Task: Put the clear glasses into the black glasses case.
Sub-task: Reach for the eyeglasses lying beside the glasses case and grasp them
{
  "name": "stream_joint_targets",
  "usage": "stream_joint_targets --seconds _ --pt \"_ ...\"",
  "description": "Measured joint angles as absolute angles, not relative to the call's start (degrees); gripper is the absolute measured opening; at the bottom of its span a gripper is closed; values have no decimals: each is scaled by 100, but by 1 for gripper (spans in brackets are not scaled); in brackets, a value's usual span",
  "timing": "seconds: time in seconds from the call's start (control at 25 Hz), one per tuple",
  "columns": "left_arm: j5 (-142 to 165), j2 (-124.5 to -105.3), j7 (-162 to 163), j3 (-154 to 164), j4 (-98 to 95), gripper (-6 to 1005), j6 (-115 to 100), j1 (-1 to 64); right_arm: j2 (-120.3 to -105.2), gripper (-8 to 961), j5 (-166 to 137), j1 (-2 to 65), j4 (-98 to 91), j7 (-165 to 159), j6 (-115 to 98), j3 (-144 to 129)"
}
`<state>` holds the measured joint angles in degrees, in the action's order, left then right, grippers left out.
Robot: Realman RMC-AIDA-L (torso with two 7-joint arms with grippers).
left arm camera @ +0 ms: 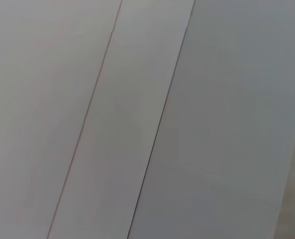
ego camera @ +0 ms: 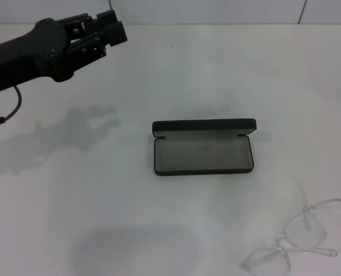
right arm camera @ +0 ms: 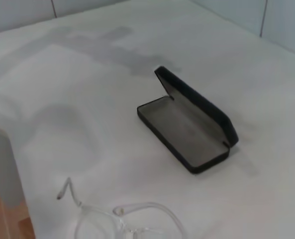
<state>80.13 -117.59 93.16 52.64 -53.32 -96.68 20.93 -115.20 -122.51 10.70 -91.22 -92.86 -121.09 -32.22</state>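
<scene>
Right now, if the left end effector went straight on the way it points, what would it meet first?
Probably nothing on the white table: the left end effector points toward the pale panelled wall, away from the open black rectangular glasses case. Depth is unclear.

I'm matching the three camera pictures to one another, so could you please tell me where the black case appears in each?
Head view: the open black case lies at the middle of the white table, lid up at the far side.
Left wrist view: not in it; only pale panels show.
Right wrist view: the case is right of centre, open.
Shared landmark: the clear glasses, lying apart from the case.
</scene>
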Motion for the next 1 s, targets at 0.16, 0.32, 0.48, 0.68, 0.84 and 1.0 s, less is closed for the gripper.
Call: stream_joint_targets --seconds 0.16,0.32,0.48,0.68,0.84,1.0 --pt "8020 -11740 9276 5264 -5282 332 -9660 2171 -11529 545 -12380 1104 -8886 -9270 -11801 -3771" --pt "8035 -11694 9270 5264 -5183 333 -9652 2254 -11531 545 -12546 1132 -8785 -9276 -11286 -4599" --pt "8040 -11685 9265 5264 -5159 335 -9641 2261 -11531 544 -12663 1255 -8708 -9288 -10931 -5267" --pt "8044 -11687 9264 5138 -5141 337 -9633 2260 -11531 544 -12725 1582 -8495 -9282 -10865 -5478" --pt "8048 -11687 9263 5099 -5091 338 -9632 2268 -11536 544 -12727 1863 -8289 -9246 -10861 -5504" --pt "8050 -11687 9264 5014 -5089 340 -9632 2282 -11538 543 -12727 2106 -8080 -9238 -10856 -5599"
